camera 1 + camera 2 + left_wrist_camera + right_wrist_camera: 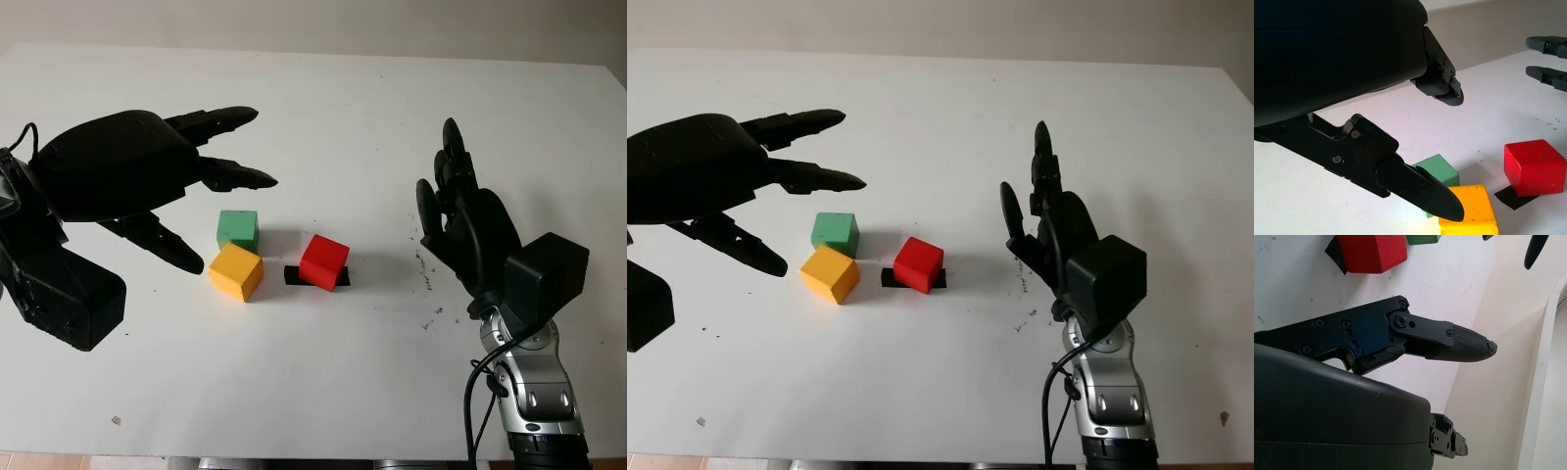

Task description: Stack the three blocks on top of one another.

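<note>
Left hand hovers open at nine o'clock of my green block, yellow block and red block, all unstacked on the tabletop. Advise descending squarely over one block. Right hand open at three o'clock.

Table: white, matte top; spans nearly the full head-camera view.
Table marks: small dark specks scattered right of centre.
Wall: plain beige, directly behind the table's far edge.
Floor: tan strip visible below the table's near edge.
Lighting: diffuse; soft shadows.
</note>
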Action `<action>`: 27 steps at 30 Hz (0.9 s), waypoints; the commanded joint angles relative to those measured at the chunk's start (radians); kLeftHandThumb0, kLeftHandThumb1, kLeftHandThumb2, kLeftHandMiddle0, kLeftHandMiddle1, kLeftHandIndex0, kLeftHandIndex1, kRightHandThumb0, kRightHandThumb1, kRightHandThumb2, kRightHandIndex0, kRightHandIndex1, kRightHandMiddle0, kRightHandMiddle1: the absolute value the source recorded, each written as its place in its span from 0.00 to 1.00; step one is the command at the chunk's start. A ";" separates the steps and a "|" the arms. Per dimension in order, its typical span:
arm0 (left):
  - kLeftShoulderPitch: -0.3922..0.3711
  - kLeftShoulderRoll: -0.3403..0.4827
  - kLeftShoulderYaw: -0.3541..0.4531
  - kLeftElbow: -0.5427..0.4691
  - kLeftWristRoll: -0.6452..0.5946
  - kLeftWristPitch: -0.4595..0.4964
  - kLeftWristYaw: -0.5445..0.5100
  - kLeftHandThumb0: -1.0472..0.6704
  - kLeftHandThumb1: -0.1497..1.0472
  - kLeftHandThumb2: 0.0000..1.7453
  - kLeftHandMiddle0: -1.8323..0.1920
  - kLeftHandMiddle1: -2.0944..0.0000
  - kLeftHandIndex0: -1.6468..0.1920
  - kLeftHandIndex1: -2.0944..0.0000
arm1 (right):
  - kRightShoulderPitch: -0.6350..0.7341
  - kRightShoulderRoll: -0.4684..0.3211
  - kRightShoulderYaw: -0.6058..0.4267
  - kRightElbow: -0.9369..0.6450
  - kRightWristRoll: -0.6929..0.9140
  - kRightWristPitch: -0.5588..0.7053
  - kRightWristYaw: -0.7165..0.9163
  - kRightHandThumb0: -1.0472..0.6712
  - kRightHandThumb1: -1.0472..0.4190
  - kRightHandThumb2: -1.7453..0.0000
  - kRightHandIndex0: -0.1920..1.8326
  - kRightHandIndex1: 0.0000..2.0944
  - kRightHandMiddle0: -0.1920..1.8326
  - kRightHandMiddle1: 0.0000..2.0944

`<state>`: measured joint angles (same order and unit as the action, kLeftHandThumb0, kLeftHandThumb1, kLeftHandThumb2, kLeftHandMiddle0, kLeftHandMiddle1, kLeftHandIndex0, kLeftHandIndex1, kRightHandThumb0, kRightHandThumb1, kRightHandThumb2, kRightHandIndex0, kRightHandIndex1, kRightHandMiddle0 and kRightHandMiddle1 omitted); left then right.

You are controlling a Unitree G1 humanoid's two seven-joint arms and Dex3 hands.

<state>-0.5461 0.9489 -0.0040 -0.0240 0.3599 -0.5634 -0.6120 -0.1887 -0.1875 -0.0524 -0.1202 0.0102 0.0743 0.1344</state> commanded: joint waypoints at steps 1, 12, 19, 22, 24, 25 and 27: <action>-0.001 0.006 -0.014 0.000 0.001 -0.010 -0.004 0.18 0.81 0.04 0.93 0.98 0.62 0.96 | 0.006 -0.003 -0.005 -0.007 0.000 -0.014 -0.001 0.22 0.00 0.65 0.00 0.01 0.01 0.03; 0.018 0.007 -0.026 -0.010 0.009 -0.003 -0.018 0.17 0.83 0.03 0.94 0.98 0.62 0.97 | 0.007 -0.005 -0.004 -0.007 -0.010 -0.013 -0.003 0.21 0.00 0.65 0.00 0.01 0.01 0.03; 0.018 0.007 -0.026 -0.010 0.009 -0.003 -0.018 0.17 0.83 0.03 0.94 0.98 0.62 0.97 | 0.007 -0.004 -0.004 -0.007 -0.010 -0.013 -0.003 0.21 0.00 0.65 0.00 0.01 0.01 0.03; 0.018 0.007 -0.026 -0.010 0.009 -0.003 -0.018 0.17 0.83 0.03 0.94 0.98 0.62 0.97 | 0.007 -0.004 -0.004 -0.007 -0.010 -0.013 -0.003 0.21 0.00 0.65 0.00 0.01 0.01 0.03; 0.018 0.007 -0.026 -0.010 0.009 -0.003 -0.018 0.17 0.83 0.03 0.94 0.98 0.62 0.97 | 0.007 -0.004 -0.004 -0.007 -0.010 -0.013 -0.003 0.21 0.00 0.65 0.00 0.01 0.01 0.03; 0.018 0.007 -0.026 -0.010 0.009 -0.003 -0.018 0.17 0.83 0.03 0.94 0.98 0.62 0.97 | 0.007 -0.004 -0.004 -0.007 -0.010 -0.013 -0.003 0.21 0.00 0.65 0.00 0.01 0.01 0.03; 0.038 -0.015 -0.049 0.001 0.037 -0.015 0.000 0.16 0.83 0.03 0.93 0.97 0.61 0.97 | 0.008 -0.004 -0.006 -0.011 -0.009 -0.008 -0.004 0.21 0.00 0.65 0.00 0.01 0.01 0.03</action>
<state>-0.5343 0.9457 -0.0299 -0.0222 0.3813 -0.5713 -0.6201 -0.1873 -0.1875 -0.0527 -0.1202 0.0025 0.0722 0.1338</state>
